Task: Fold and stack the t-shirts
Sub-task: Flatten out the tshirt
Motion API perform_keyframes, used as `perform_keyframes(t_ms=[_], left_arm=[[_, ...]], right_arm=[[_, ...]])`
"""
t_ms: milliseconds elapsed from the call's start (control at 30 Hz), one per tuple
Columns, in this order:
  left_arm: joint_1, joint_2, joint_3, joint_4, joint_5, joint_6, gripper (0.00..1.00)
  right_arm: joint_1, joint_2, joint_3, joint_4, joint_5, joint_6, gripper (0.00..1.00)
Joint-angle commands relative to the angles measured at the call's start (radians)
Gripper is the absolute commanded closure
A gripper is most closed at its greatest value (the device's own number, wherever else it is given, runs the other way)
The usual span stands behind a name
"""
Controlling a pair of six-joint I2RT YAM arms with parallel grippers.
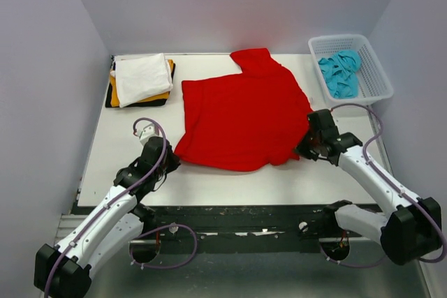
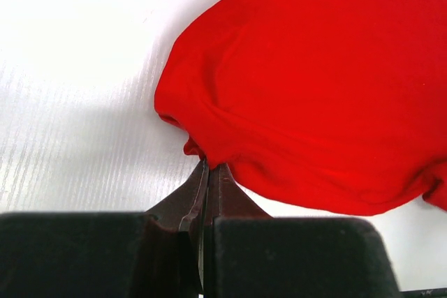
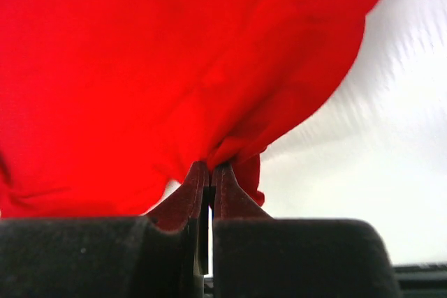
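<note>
A bright red t-shirt [image 1: 241, 113] lies spread on the white table, one sleeve toward the back. My left gripper [image 1: 170, 160] is shut on its near left corner; the left wrist view shows the red cloth [image 2: 314, 88] pinched at the fingertips [image 2: 207, 165]. My right gripper [image 1: 304, 149] is shut on its near right corner, the cloth [image 3: 174, 68] bunched between the tips [image 3: 211, 167]. A folded stack, white t-shirt [image 1: 142, 77] on orange [image 1: 114, 92] on black [image 1: 110, 102], sits at the back left. A turquoise t-shirt [image 1: 341, 72] lies crumpled in the basket.
A white plastic lattice basket [image 1: 371, 68] stands at the back right by the wall. Grey walls close in the table on three sides. The table's near edge [image 1: 230, 206] runs just in front of both grippers.
</note>
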Motion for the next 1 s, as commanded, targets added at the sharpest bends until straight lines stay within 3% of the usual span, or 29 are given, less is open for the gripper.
perform_keyframes(t_ms=[0, 100, 267, 300, 367, 467, 600, 733, 867, 967], left_arm=[[0.010, -0.014, 0.016, 0.006, -0.031, 0.016, 1.00], [0.015, -0.007, 0.009, 0.018, -0.024, 0.016, 1.00], [0.026, 0.025, 0.012, 0.022, -0.003, 0.020, 1.00], [0.028, 0.028, 0.014, 0.022, 0.002, 0.019, 1.00], [0.030, 0.031, 0.011, 0.022, 0.007, 0.020, 1.00], [0.034, 0.030, 0.007, 0.020, 0.008, 0.019, 1.00], [0.037, 0.029, 0.002, 0.023, 0.010, 0.020, 1.00], [0.042, 0.034, 0.002, 0.025, 0.011, 0.021, 1.00], [0.045, 0.042, 0.002, 0.028, 0.015, 0.023, 1.00], [0.045, 0.048, -0.001, 0.034, 0.020, 0.022, 1.00]], right_arm=[[0.006, 0.119, 0.108, 0.122, 0.014, -0.047, 0.97], [-0.005, 0.256, 0.183, 0.196, 0.084, -0.067, 0.84], [-0.050, 0.545, 0.358, 0.309, 0.041, -0.117, 0.77], [-0.056, 0.603, 0.401, 0.296, 0.051, -0.126, 0.66], [-0.057, 0.666, 0.481, 0.259, 0.077, -0.150, 0.33], [-0.057, 0.640, 0.502, 0.253, 0.102, -0.223, 0.21], [-0.057, 0.493, 0.391, 0.294, 0.153, -0.323, 0.17], [-0.057, 0.362, 0.215, 0.443, -0.011, -0.418, 0.18], [-0.058, 0.368, 0.173, 0.427, -0.163, -0.366, 0.18], [-0.058, 0.373, 0.107, 0.515, -0.209, -0.317, 0.20]])
